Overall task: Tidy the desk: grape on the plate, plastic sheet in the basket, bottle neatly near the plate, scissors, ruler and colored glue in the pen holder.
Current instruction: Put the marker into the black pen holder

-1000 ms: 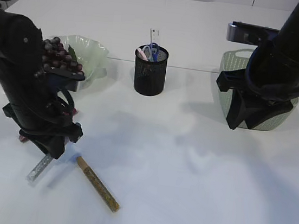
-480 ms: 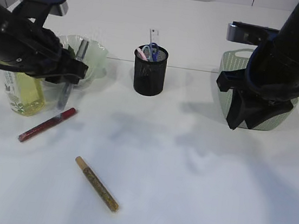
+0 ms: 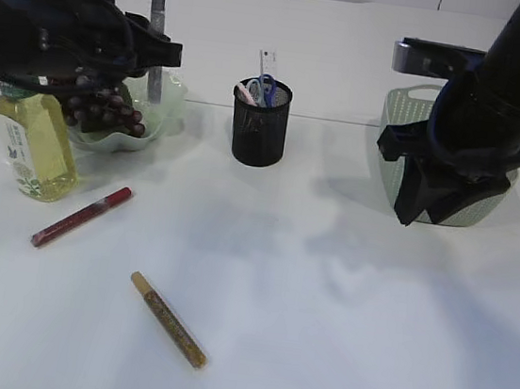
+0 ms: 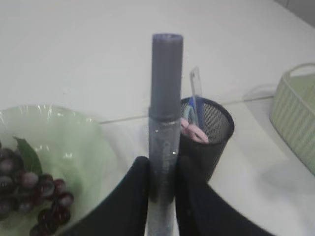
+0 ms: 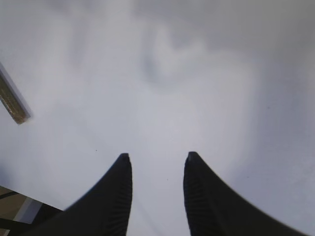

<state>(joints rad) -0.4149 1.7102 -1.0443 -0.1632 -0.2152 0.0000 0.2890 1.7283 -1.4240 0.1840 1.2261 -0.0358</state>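
Note:
My left gripper (image 3: 160, 53) is shut on a silver glitter glue tube (image 3: 157, 13), held upright above the green plate (image 3: 166, 98). In the left wrist view the tube (image 4: 165, 108) stands between my fingers (image 4: 135, 189), in front of the black mesh pen holder (image 4: 211, 125). Grapes (image 3: 105, 109) lie on the plate. A bottle of yellow liquid (image 3: 35, 143) stands left of the plate. The pen holder (image 3: 261, 123) holds scissors (image 3: 264, 89) and a ruler (image 3: 268, 61). Red glue (image 3: 82, 215) and gold glue (image 3: 169, 319) lie on the table. My right gripper (image 5: 156, 160) is open and empty. The plastic sheet is out of view.
A pale green basket (image 3: 396, 126) stands at the back right, partly behind my right arm (image 3: 478, 117); its edge (image 4: 295, 110) also shows in the left wrist view. The gold glue's end (image 5: 12, 103) shows at the left of the right wrist view.
My left arm rose from the table front with the silver glue tube and moved back over the plate, uncovering the bottle and the red glue. The right arm stayed still.

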